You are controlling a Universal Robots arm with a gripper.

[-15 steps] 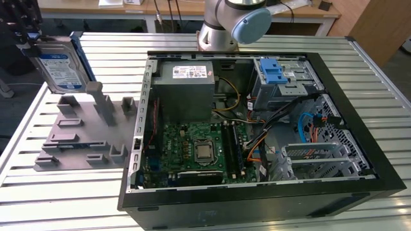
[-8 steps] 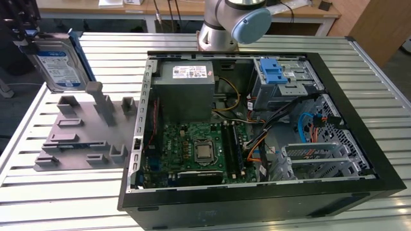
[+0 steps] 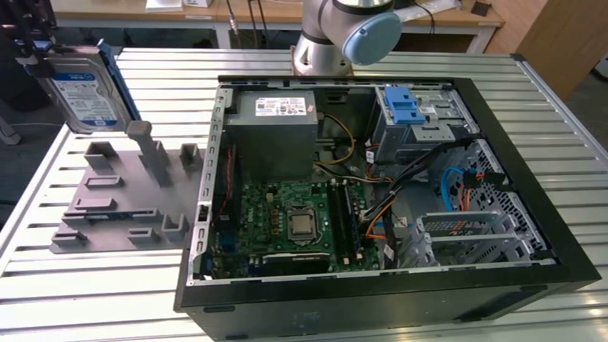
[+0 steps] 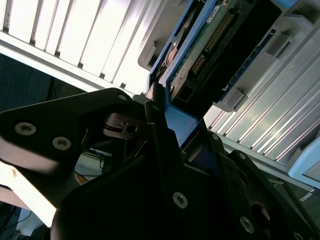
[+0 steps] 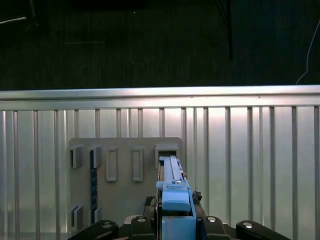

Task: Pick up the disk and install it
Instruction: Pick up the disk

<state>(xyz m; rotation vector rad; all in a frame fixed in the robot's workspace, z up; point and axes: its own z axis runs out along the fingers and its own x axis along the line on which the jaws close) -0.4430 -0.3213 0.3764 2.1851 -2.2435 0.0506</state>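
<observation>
The disk (image 3: 85, 89), silver with a white-and-blue label in a blue carrier frame, is held upright above the far end of the grey slotted stand (image 3: 114, 206), at the exterior view's left. My gripper (image 3: 33, 53) grips it from the upper left. In the second wrist view the black fingers (image 4: 155, 115) are shut on the blue frame, and the disk's underside (image 4: 220, 45) shows its circuit board and connector. The first wrist view looks down the disk's edge (image 5: 172, 185) from between the gripper (image 5: 175, 220), with the stand (image 5: 125, 175) below it.
An open black computer case (image 3: 532, 214) lies on the slatted metal table (image 3: 95, 299), to the right of the stand in the exterior view. Its far right corner holds a drive bay with a blue latch (image 3: 406, 110). Cables, motherboard and power supply crowd the inside. The arm's base (image 3: 328, 43) stands behind the case.
</observation>
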